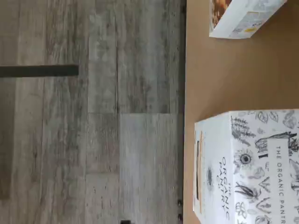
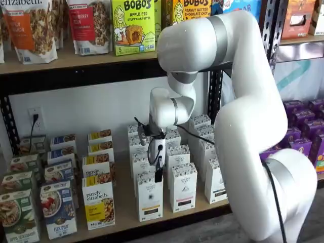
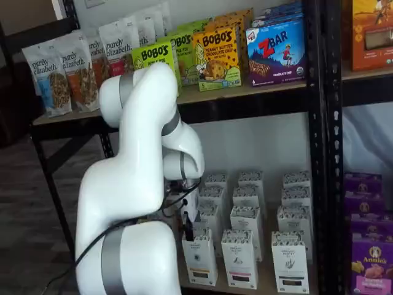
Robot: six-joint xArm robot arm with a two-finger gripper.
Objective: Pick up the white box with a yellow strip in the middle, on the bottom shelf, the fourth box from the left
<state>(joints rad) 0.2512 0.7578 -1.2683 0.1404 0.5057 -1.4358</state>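
Observation:
The white box (image 2: 150,198) is a tall white carton with a patterned top band that stands at the front of the bottom shelf (image 2: 126,223), to the right of the yellow-panelled "purely elizabeth" box (image 2: 98,202). It also shows in the other shelf view as the white box (image 3: 200,258). In the wrist view the white box (image 1: 252,168) shows its patterned top and a yellowish strip on its front face. My gripper (image 2: 158,175) hangs just over the box's top with nothing in it. Its black fingers (image 3: 188,231) are seen side-on in both shelf views.
More white cartons (image 2: 183,186) stand in rows to the right of and behind the target. Granola and cereal boxes (image 2: 58,207) fill the shelf's left end. A black upright (image 3: 319,153) and purple boxes (image 3: 368,258) stand at the right. Grey plank floor (image 1: 93,116) lies below the shelf edge.

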